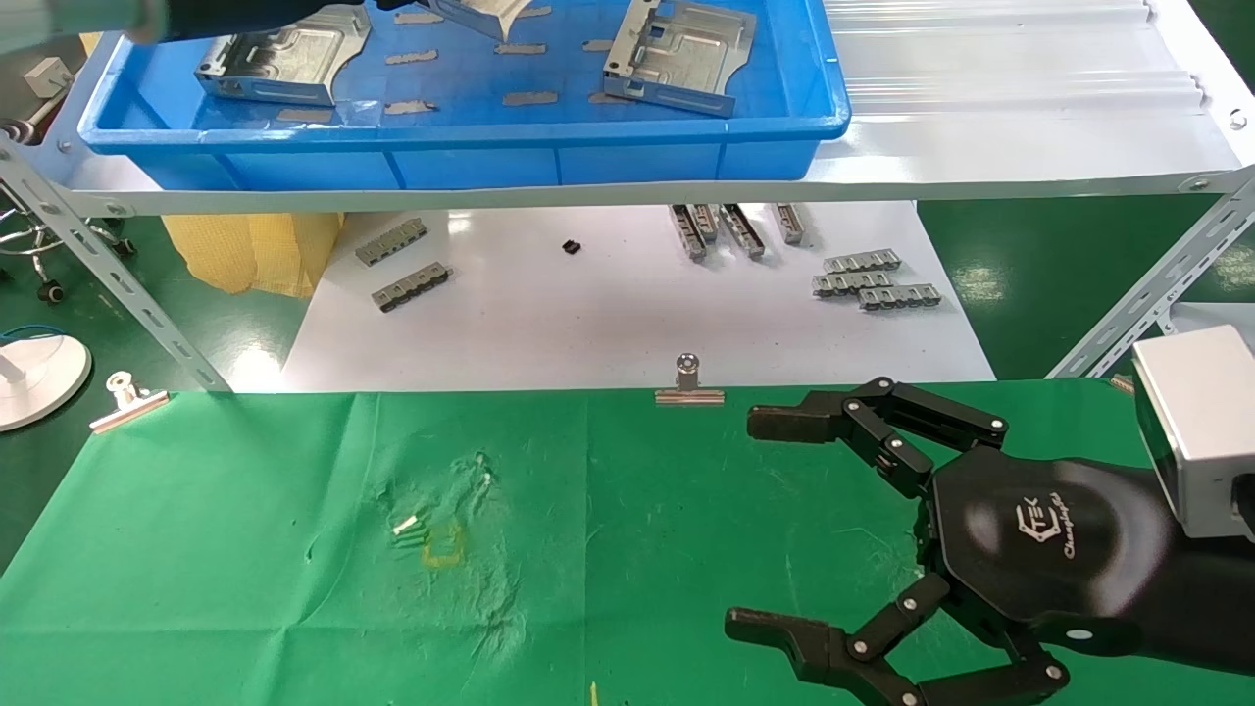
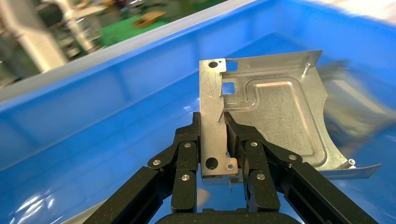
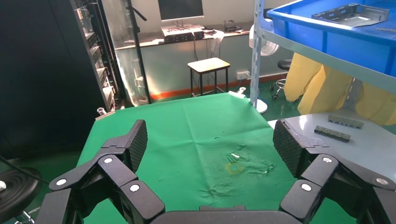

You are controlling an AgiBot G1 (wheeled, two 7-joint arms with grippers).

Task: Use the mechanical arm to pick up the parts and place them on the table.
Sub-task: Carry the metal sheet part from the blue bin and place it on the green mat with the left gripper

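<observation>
- Covering the table: wrinkled green cloth, pinned by silver binder clips at the far edge.
- Behind it: white board scattered with grey slotted bars, beneath a shelf bearing a blue tray.
- Clamped on one part, held above the tray floor: left gripper.
- Spread wide and empty above the cloth: right gripper.
- Lying in the tray: other parts.

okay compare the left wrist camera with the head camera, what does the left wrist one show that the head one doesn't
Only the left wrist view shows the left pincer shut on a part, fingers clamped on its bent-up edge flange, lifted above the tray floor.

Only the head view shows the right pincer open over the green table, two more parts lying in the tray, and grey slotted bars on the white board.

Both show the blue tray.
</observation>
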